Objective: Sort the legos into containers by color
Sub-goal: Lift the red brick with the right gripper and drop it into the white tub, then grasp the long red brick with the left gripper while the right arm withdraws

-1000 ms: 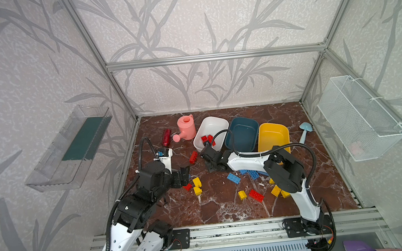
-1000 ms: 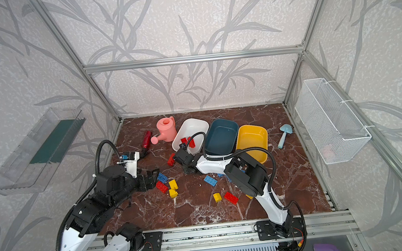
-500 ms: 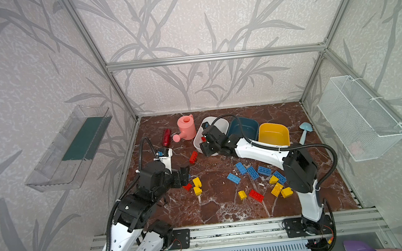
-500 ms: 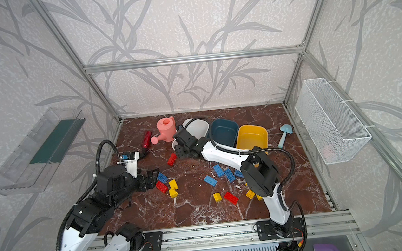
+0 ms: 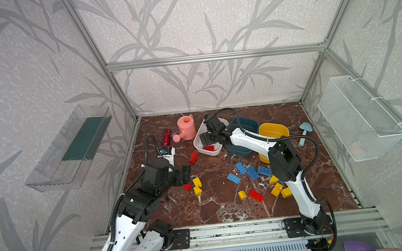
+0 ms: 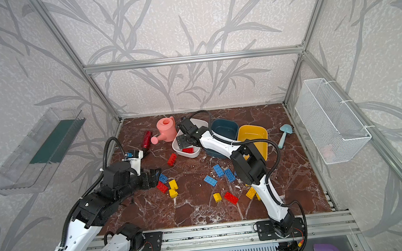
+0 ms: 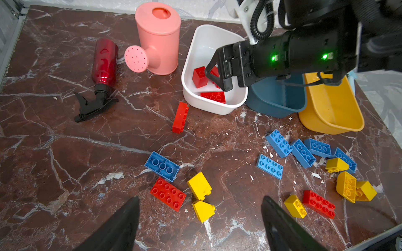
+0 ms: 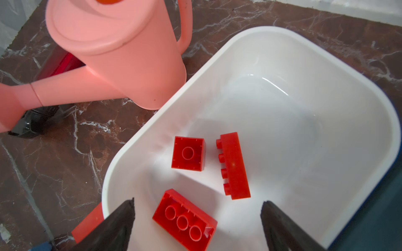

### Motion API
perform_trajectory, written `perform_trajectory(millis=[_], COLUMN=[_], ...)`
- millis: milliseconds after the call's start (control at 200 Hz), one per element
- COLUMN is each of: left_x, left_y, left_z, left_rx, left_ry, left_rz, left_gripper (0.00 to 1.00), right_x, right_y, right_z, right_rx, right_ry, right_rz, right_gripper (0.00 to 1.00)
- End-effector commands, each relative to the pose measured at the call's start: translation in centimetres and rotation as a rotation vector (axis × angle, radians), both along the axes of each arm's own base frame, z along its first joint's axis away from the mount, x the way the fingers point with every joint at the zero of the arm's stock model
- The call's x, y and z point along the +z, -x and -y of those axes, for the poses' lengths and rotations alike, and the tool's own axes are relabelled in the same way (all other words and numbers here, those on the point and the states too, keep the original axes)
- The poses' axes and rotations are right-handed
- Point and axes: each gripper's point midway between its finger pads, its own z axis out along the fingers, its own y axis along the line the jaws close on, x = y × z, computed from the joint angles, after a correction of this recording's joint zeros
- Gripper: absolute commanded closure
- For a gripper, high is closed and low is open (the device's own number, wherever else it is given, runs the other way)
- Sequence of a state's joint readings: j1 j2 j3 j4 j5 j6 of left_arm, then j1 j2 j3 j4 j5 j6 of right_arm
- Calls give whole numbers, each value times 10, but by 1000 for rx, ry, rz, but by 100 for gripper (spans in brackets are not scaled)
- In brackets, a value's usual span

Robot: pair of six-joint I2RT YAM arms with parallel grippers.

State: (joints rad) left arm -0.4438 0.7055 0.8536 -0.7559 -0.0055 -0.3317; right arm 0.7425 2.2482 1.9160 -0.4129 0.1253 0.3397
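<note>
right hand (image 8: 197, 203) (empty) over white tub (image 8: 282, 104)

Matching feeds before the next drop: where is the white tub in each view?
In a top view: white tub at the back, leftmost tub, right of the pink watering can.
In a top view: same place.
Left wrist: between can and teal tub.
Right wrist: fills most of the picture, red bricks inside.
Shared landmark: the watering can.
</note>
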Motion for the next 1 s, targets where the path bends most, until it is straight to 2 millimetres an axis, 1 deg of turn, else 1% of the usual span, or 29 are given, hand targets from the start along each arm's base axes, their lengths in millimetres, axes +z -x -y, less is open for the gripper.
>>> perform_trajectory(millis=[0, 35, 50, 75, 110, 160, 165, 195, 225, 235, 245, 270, 290, 320, 330, 365, 375, 400, 440, 450, 460, 490, 535, 555, 645, 715, 785, 925, 995], left_x=[-6, -10, -11, -15, -18, -26, -27, -31, -35, -35, -37, -39, -41, -44, -45, -48, -50, -53, -58, -59, -61, -65, -69, -71, -84, -97, -111, -137, -146], left_y=[-6, -9, -10, -11, -13, -16, -16, -18, -20, -21, -23, -26, -28, -33, -35, -40, -42, -45, -51, -53, -54, -58, -63, -64, -76, -86, -93, -106, -113], left_z=[-6, -6, -5, -4, -1, 4, 4, 7, 10, 11, 12, 13, 14, 15, 15, 16, 17, 17, 18, 18, 18, 18, 19, 21, 27, 25, 22, 21, 17], left_rx=[24, 25, 23, 16, 6, -14, -16, -29, -36, -38, -41, -44, -45, -43, -41, -46, -48, -54, -54, -54, -54, -52, -57, -70, -106, -108, -96, -64, -42], left_ry=[-53, -66, -70, -77, -84, -95, -97, -101, -107, -109, -112, -120, -128, -141, -146, -164, -169, -185, -206, -211, -216, -233, -253, -260, -300, -354, -401, -398, -400], left_rz=[-27, -44, -52, -70, -94, -143, -147, -176, -201, -205, -213, -230, -241, -255, -261, -278, -284, -296, -319, -323, -330, -346, -374, -389, -438, -478, -520, -573, -595], left_gripper=[16, 18, 18, 19, 19, 19, 19, 19, 18, 18, 18, 18, 18, 18, 18, 18, 18, 18, 19, 19, 19, 19, 19, 19, 21, 22, 24, 32, 35], right_x=[65, 75, 83, 87, 101, 113, 117, 116, 121, 115, 124, 130, 125, 125, 120, 120, 123, 112, 111, 107, 110, 101, 99, 94, 81, 73, 67, 62, 61], right_y=[3, 8, 11, 16, 25, 40, 42, 53, 66, 69, 74, 86, 95, 108, 112, 128, 131, 142, 160, 163, 166, 177, 190, 195, 211, 220, 229, 244, 248], right_z=[10, 16, 19, 23, 33, 45, 46, 56, 64, 66, 71, 78, 84, 94, 97, 107, 110, 117, 127, 129, 132, 138, 146, 150, 162, 166, 165, 160, 160], right_rx=[3, 2, 2, 2, 2, 7, 7, 13, 21, 22, 25, 34, 41, 43, 45, 50, 51, 58, 65, 65, 66, 73, 79, 77, 73, 78, 101, 142, 153], right_ry=[-50, -53, -61, -63, -77, -98, -104, -112, -130, -125, -143, -163, -167, -182, -184, -210, -223, -232, -267, -270, -283, -294, -322, -325, -358, -386, -418, -509, -532], right_rz=[79, 91, 103, 108, 126, 141, 147, 141, 147, 137, 152, 161, 154, 158, 151, 158, 166, 153, 158, 153, 160, 152, 158, 155, 156, 154, 139, 111, 109], right_gripper=[7, 7, 7, 6, 6, 6, 6, 6, 6, 6, 5, 5, 5, 5, 5, 4, 4, 4, 4, 3, 3, 3, 3, 3, 3, 3, 3, 3, 3])
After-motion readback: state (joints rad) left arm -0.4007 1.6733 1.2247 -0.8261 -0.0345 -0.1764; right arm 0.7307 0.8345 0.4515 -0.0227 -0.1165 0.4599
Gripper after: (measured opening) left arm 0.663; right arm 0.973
